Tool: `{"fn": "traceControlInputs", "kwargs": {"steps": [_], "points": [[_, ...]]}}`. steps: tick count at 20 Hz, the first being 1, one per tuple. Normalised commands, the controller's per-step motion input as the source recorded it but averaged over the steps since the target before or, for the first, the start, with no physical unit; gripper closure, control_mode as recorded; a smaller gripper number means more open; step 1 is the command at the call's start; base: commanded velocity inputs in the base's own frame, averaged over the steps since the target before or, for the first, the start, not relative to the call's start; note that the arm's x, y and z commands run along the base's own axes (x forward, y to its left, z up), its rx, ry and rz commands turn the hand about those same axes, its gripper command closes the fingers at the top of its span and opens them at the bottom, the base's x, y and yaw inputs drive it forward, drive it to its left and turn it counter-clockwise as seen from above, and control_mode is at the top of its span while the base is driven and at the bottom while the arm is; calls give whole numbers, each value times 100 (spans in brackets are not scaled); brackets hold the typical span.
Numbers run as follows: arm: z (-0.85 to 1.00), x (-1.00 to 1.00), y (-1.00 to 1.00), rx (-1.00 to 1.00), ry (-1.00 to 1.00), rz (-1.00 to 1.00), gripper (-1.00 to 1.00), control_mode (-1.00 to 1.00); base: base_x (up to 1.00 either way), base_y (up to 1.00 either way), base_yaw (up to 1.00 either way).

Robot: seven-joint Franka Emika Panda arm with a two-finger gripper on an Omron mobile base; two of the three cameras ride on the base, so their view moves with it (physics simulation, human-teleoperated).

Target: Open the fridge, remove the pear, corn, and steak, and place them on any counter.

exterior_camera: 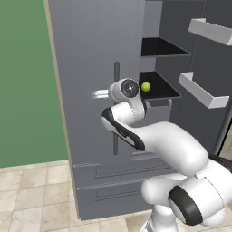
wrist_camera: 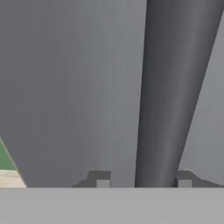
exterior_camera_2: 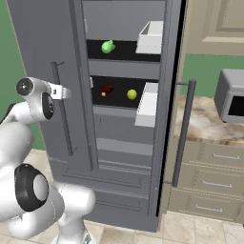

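Note:
The fridge (exterior_camera: 90, 45) (exterior_camera_2: 43, 38) has its left door closed and its right door swung open. My gripper (wrist_camera: 143, 183) is at the left door's vertical bar handle (wrist_camera: 170, 87) (exterior_camera_2: 62, 119), one fingertip on each side of the bar; a strip of door still shows between the left fingertip (wrist_camera: 103, 181) and the bar. Inside, the yellow-green pear (exterior_camera: 145, 86) (exterior_camera_2: 132, 94) lies on the middle shelf beside the dark red steak (exterior_camera_2: 106, 90). The bright green corn (exterior_camera_2: 108, 46) lies on the shelf above. The counter (exterior_camera_2: 200, 124) is to the right of the fridge.
The open right door (exterior_camera_2: 177, 71) juts out with white shelves (exterior_camera_2: 147, 107) (exterior_camera: 201, 88) and its own long handle (exterior_camera_2: 183, 128). A microwave (exterior_camera_2: 231, 102) stands on the counter, with drawers (exterior_camera_2: 214, 183) below. Two fridge drawers (exterior_camera: 118, 181) lie low; a green wall (exterior_camera: 25, 81) is at the left.

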Motion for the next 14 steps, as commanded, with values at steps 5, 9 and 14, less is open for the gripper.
{"fn": "traceControlInputs", "kwargs": {"steps": [5,9,14], "points": [[5,-100,100,9,7,4,100,-100,0,0,0],[8,-100,100,8,13,3,100,-100,0,0,0],[13,-100,77,8,12,0,-100,-100,0,0,0]]}}
